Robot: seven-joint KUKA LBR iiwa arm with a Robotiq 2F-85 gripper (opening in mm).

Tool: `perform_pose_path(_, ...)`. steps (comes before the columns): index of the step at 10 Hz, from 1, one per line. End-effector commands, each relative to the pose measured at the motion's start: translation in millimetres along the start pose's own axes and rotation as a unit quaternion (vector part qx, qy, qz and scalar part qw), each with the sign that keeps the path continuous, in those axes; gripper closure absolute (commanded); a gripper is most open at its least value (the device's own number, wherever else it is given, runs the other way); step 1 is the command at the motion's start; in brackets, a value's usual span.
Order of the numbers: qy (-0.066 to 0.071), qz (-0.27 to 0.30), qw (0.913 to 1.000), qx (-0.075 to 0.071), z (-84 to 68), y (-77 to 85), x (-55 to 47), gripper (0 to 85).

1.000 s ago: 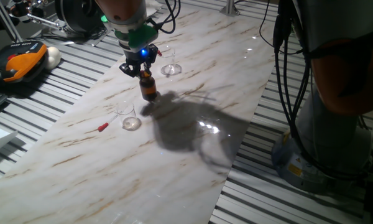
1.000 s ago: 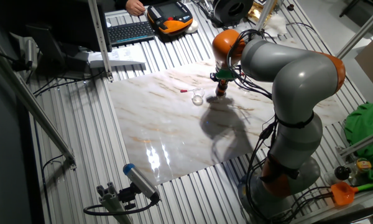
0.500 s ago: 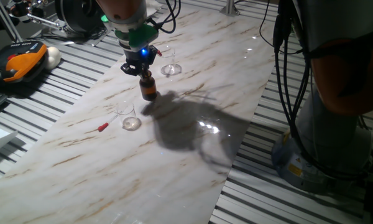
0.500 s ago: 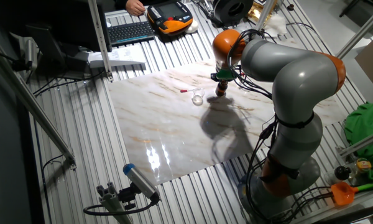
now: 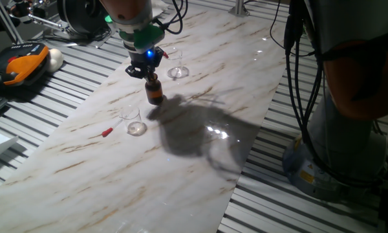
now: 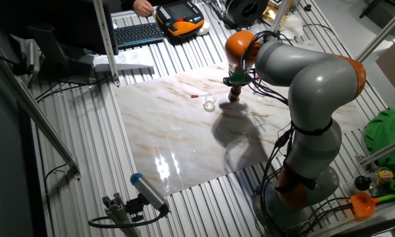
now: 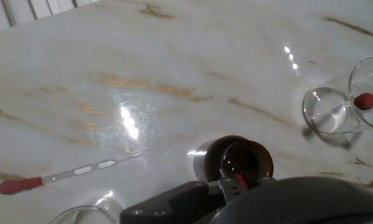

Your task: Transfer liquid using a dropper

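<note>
One brown bottle (image 5: 155, 91) stands open under your gripper (image 5: 146, 69), I think for reaching its liquid, and the fingers grip something at its mouth.

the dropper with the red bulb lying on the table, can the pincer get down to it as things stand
Probably yes. The dropper lies flat on bare marble table, nothing on top of it. The pincer sits over the brown bottle, so it must lift and shift past the small glass.

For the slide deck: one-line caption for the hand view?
Hand camera looks down into the open brown bottle, with a red-bulbed dropper lying on the marble table and a clear glass nearby.
</note>
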State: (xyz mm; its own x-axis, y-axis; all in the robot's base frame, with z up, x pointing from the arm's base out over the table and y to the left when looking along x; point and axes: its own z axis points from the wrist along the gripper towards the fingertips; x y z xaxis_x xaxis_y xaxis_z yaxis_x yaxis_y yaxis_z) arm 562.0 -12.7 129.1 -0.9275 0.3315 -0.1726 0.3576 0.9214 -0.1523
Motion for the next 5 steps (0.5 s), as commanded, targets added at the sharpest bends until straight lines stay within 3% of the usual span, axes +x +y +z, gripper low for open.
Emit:
perform_pose_path(1, 0.001, -0.001, 1.0, 0.001, -1.2, -0.4, -0.2, 68.0)
perform_pose_path(5, 0.007, -0.003, 1.0, 0.007, -11.1, -2.3, -4.1, 68.0)
